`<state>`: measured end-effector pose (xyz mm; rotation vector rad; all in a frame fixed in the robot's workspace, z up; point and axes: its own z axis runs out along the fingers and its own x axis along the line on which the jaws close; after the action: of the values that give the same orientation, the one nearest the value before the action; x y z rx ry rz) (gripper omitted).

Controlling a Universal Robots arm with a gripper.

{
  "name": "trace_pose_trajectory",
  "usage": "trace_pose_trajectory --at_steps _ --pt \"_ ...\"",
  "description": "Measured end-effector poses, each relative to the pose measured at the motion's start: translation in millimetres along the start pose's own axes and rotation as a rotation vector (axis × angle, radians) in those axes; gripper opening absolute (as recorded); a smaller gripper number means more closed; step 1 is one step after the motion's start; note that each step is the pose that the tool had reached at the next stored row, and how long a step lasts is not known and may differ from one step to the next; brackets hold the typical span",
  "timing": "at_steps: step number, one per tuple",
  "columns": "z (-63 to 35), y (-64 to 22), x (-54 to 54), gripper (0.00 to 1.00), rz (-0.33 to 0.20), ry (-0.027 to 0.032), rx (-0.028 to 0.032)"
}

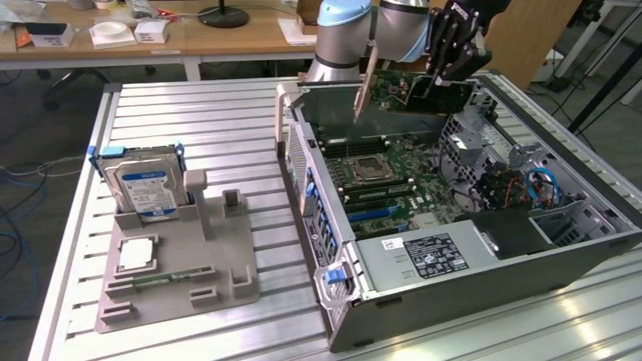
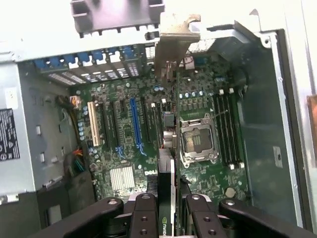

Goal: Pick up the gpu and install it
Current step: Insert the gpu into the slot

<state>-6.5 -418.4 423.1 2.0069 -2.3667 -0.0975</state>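
Observation:
The gpu is a thin card with a green-brown face and a silver bracket at one end. It hangs edge-down above the back half of the open computer case, clear of the motherboard. My gripper is shut on the card's end away from the bracket. In the wrist view the gpu runs edge-on from my gripper to the bracket. Beneath it lies the board, between the blue slot and the processor socket.
A silver hard drive stands in a grey holder on the exterior view's left, with a small green memory stick lying in it. All rest on a ribbed metal table. Desks with boxes stand behind.

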Motion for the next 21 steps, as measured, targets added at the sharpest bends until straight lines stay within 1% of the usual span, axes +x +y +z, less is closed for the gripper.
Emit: trace_pose_trajectory --at_steps 9,13,15,18,21 --pt "0.2 0.0 0.0 0.27 -0.158 0.0118 -0.0037" --pt "0.7 0.0 0.0 0.27 -0.161 0.0124 -0.0036" --pt "3.5 -0.2 -0.3 0.27 -0.145 0.0123 -0.0025" --pt "8.8 -0.5 -0.3 0.27 -0.114 0.0102 -0.0017" --pt "14.3 -0.9 -0.3 0.27 -0.101 0.0095 -0.0015"
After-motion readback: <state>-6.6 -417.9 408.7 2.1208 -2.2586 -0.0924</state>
